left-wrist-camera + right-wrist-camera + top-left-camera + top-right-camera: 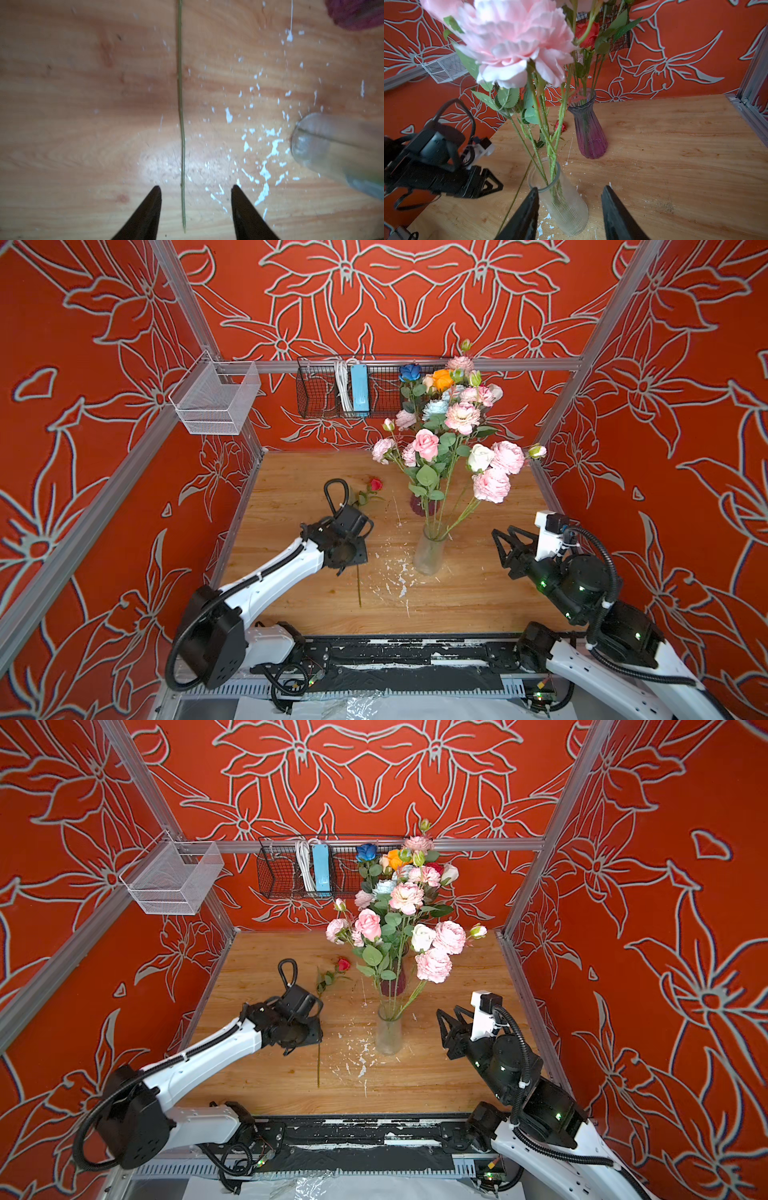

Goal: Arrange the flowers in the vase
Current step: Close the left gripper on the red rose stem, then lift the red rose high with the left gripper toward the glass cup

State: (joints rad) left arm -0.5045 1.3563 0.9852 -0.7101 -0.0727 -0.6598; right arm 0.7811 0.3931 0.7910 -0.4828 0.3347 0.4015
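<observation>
Wooden bench, red floral walls: red rose flat left of centre, stem between parted jaws of the empty left gripper — lower squarely, close gently; right gripper half open, empty, beside clear vase.

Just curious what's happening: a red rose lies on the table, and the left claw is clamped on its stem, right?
Not clamped. The red rose does lie on the table, but the left gripper is open. The left wrist view shows its jaws apart on either side of the stem, not touching it.
</observation>
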